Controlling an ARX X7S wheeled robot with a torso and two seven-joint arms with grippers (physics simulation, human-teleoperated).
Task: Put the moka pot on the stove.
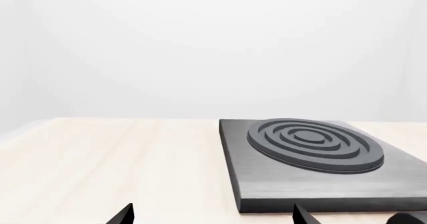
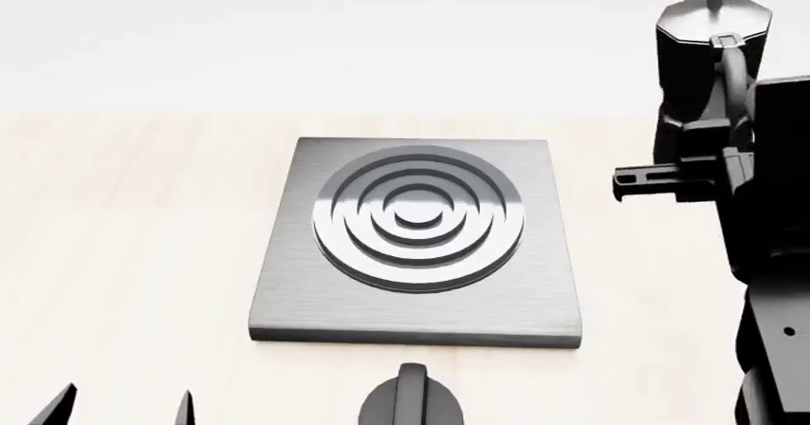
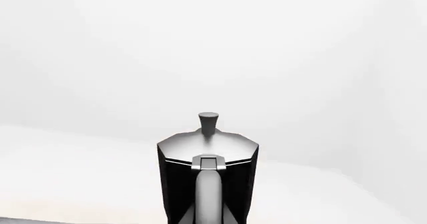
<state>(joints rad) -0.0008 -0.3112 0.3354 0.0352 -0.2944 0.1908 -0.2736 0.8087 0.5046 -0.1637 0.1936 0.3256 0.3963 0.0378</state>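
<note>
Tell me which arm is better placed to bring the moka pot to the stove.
Right. Its tool is at the black faceted moka pot with the silver lid, right of the grey square stove slab. The left tool sits low, far from the pot.

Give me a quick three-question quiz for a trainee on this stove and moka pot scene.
1. True or false: the moka pot already stands on the stove.
2. Which lies nearest the robot in the head view? A: the burner rings. B: the black knob. C: the moka pot.
3. Fill in: the left tool has its fingertips ___ apart, with nothing between them.
Key: 1 false; 2 B; 3 wide.
</note>
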